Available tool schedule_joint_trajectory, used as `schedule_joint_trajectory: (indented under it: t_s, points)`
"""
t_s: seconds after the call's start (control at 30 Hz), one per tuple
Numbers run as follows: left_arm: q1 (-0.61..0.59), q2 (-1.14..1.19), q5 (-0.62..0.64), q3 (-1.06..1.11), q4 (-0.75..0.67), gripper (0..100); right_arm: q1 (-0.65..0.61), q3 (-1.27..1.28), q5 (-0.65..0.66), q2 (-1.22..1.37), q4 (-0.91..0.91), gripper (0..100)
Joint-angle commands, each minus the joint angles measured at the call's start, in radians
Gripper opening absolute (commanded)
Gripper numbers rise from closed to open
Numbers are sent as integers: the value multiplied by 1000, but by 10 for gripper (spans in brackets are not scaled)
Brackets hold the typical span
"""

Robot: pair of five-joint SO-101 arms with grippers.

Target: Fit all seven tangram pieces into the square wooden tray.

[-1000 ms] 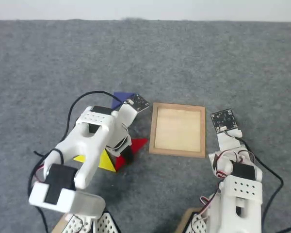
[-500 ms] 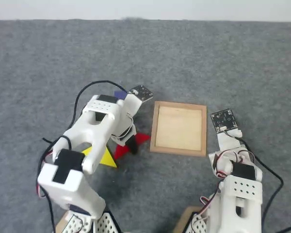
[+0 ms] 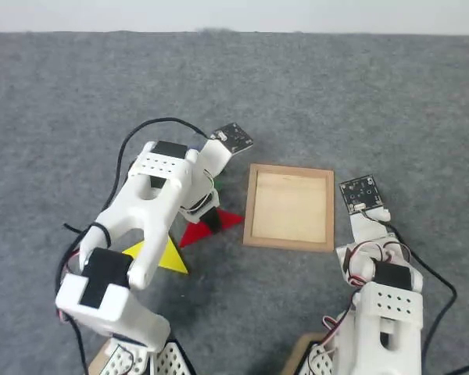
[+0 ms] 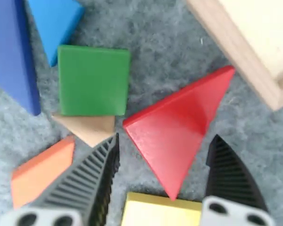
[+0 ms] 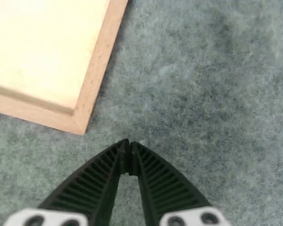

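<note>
Since a second ago the left arm has swung forward over the loose pieces, and its left end effector (image 4: 166, 141) now hangs with its jaws apart, one on each side of the flat red wooden triangle (image 4: 179, 122), not yet clamped on it. The right arm has kept still; the right end effector (image 5: 129, 142) rests with its jaws together over the grey felt surface (image 5: 203, 70), just beside a corner of the square wooden tray (image 5: 96, 75).

The red triangle lies between the tray and the yellow wooden piece (image 4: 160, 212), whose edge it seems to touch. Close by are a green wooden square (image 4: 93, 80), a small unpainted wooden triangle (image 4: 87, 129), an orange wooden piece (image 4: 40, 169), a light blue wooden triangle (image 4: 54, 21) and a dark blue wooden triangle (image 4: 12, 52).

To take the triangle well, I judge the jaws should come down squarely on two opposite edges, clear of the yellow piece and the unpainted triangle, so that closing does not drag the neighbours.

In the high view the tray holds nothing; all seven pieces are outside it, so the task has hardly begun.
</note>
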Motion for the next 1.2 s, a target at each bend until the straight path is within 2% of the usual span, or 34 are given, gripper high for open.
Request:
schedule_joint_trajectory:
  t_s: [0.0, 0.23, 0.5, 0.63, 0.9, 1.07, 1.17]
  points:
    - [-8, 15, -35, -36, -60, 287, -8, -12, 11, -27, -1, 9]
    - [-15, 161, -101, -93, -71, 287, -8, -12, 11, -27, -1, 9]
    - [12, 170, -100, -94, -20, 278, -8, -12, 11, -27, 1, 9]
    - [18, 158, -86, -94, 2, 208, -8, -12, 11, -27, 1, 9]
    - [44, -37, -64, 5, 21, 189, -8, -12, 11, -27, -4, 9]
    - [130, -173, -61, 163, 15, 189, -8, -12, 11, -27, -4, 9]
    - [178, -242, -14, 226, 15, 188, -8, -12, 11, -27, -4, 9]
